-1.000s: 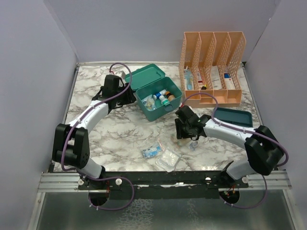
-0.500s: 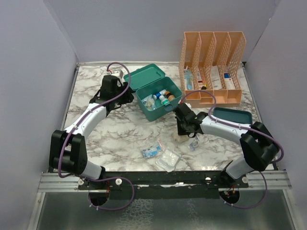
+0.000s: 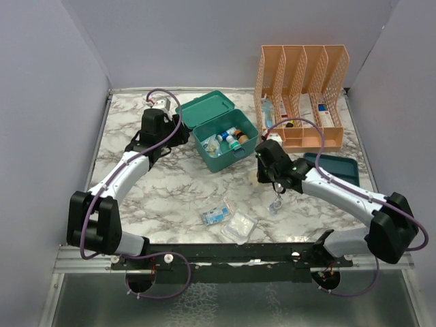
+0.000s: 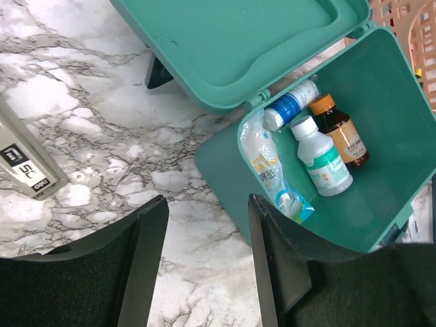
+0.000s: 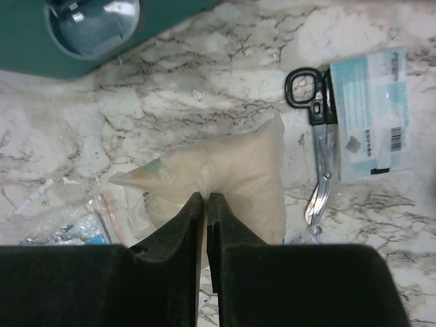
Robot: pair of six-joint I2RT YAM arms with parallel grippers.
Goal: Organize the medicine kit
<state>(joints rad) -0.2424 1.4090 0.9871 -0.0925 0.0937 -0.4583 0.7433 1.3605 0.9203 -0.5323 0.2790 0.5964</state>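
The teal medicine kit [image 3: 216,155] stands open at mid-table with its lid [image 4: 231,41] tipped back. Inside lie a white bottle with a green label [image 4: 323,160], a brown bottle [image 4: 343,136], a blue-and-white bottle [image 4: 289,105] and a plastic packet [image 4: 266,163]. My left gripper [image 4: 206,201] hovers open over the marble at the kit's left corner, holding nothing. My right gripper [image 5: 206,196] is shut on the top of a cloudy white plastic pouch [image 5: 238,170]. That pouch [image 3: 277,203] hangs below the right gripper [image 3: 274,182], right of the kit.
An orange mesh organizer [image 3: 300,95] stands at the back right, a dark tray [image 3: 337,167] in front of it. Scissors [image 5: 317,170] and a blue-white packet [image 5: 371,112] lie on the marble, with clear bags [image 3: 238,228] near the front edge. A grey box [image 4: 27,163] lies left of the kit.
The right gripper has shut on the white pouch and risen with it, drawing slightly toward the back. The left gripper has risen a little and crept left, beside the kit's lid, and opened a little.
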